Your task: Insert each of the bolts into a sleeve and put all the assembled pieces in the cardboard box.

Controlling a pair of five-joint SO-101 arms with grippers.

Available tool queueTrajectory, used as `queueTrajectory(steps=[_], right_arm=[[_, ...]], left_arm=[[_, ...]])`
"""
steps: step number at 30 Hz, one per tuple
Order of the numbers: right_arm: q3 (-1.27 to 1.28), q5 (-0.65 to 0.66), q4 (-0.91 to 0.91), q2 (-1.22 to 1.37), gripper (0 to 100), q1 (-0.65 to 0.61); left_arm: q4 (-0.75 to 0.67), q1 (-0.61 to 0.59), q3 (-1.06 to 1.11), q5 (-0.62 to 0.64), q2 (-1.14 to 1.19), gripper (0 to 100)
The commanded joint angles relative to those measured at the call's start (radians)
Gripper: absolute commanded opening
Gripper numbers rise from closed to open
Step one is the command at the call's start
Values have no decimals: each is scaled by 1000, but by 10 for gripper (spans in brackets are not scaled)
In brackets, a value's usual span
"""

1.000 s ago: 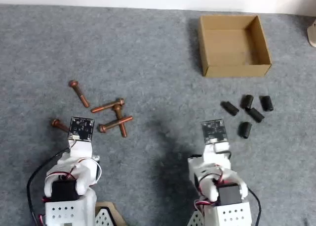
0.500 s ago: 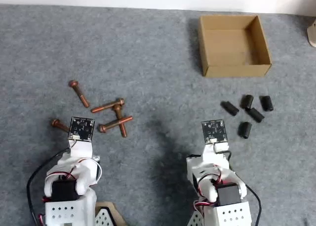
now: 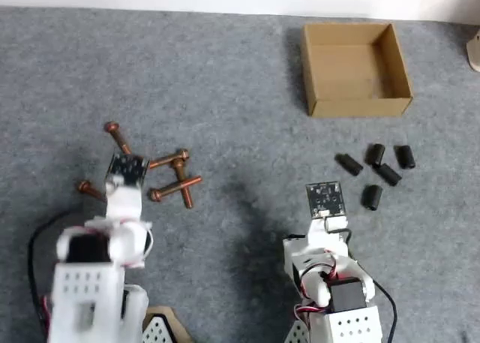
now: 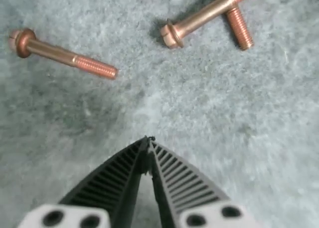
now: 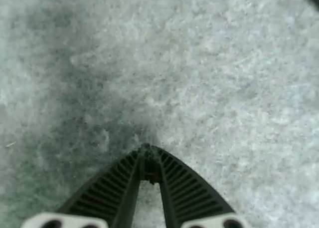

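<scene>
The left gripper [image 4: 148, 140], its fingers pressed together on nothing, hangs low over the grey bench [image 3: 225, 80] among the copper bolts [image 3: 175, 187]. A single bolt [image 4: 62, 54] lies ahead of its tips to one side, and two crossed bolts [image 4: 209, 13] lie ahead to the other. The right gripper [image 5: 148, 150], likewise pressed together and holding nothing, points at the bench surface. Five black sleeves [image 3: 388, 174] lie loose just beyond it on its outer side. The open cardboard box [image 3: 355, 105] stands farther ahead.
</scene>
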Motion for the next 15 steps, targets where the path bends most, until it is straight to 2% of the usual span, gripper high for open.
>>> queueTrajectory(steps=[1, 5, 12, 14, 15], right_arm=[[99, -6, 5, -4, 4, -7], [99, -5, 5, -4, 4, -7], [99, -3, 5, -4, 4, -7], [99, -3, 5, -4, 4, -7], [99, -3, 5, -4, 4, -7]], left_arm=[[-3, 13, -211, -5, 262, 5], [-3, 13, -337, -8, 414, 7], [-32, 10, -352, -3, 410, 6], [-48, -15, -352, 46, 409, 6], [-66, -21, -354, 117, 407, 6]])
